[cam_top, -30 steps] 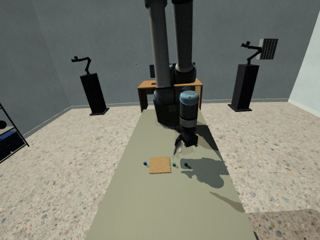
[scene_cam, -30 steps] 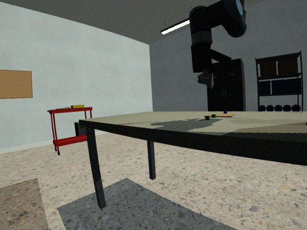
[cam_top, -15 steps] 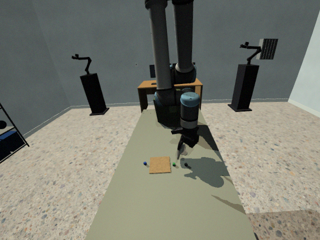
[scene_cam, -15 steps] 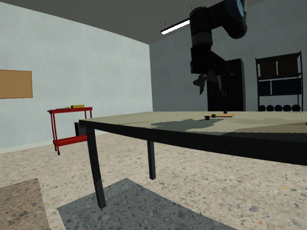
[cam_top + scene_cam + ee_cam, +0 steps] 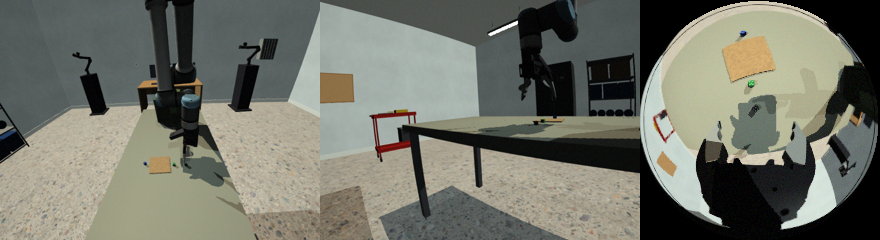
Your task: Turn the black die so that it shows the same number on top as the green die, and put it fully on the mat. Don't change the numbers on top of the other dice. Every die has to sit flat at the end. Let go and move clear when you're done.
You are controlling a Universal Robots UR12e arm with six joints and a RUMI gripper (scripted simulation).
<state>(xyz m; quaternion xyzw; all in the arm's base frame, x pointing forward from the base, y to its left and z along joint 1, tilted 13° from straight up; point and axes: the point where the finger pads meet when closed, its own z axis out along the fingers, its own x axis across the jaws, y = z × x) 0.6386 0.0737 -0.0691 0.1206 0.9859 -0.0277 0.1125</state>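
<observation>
The black die [image 5: 186, 164] [image 5: 535, 122] [image 5: 755, 109] lies on the table in the arm's shadow, off the mat, to the right of the green die [image 5: 174, 164] [image 5: 542, 120] [image 5: 751, 83]. The green die sits just beside the right edge of the brown mat [image 5: 160, 164] [image 5: 559, 120] [image 5: 749, 57]. A blue die [image 5: 145, 163] [image 5: 554, 117] [image 5: 743, 33] sits off the mat's left edge. My gripper [image 5: 186, 155] [image 5: 539, 97] [image 5: 756, 121] is open and empty and hangs well above the black die. The top numbers are too small to read.
The dice and mat lie on a long olive table [image 5: 155, 206] [image 5: 578, 129] [image 5: 700, 75]. The arm's base stands at the table's far end. A red cart [image 5: 393, 131] and shelves [image 5: 610, 85] stand on the floor, away from the table.
</observation>
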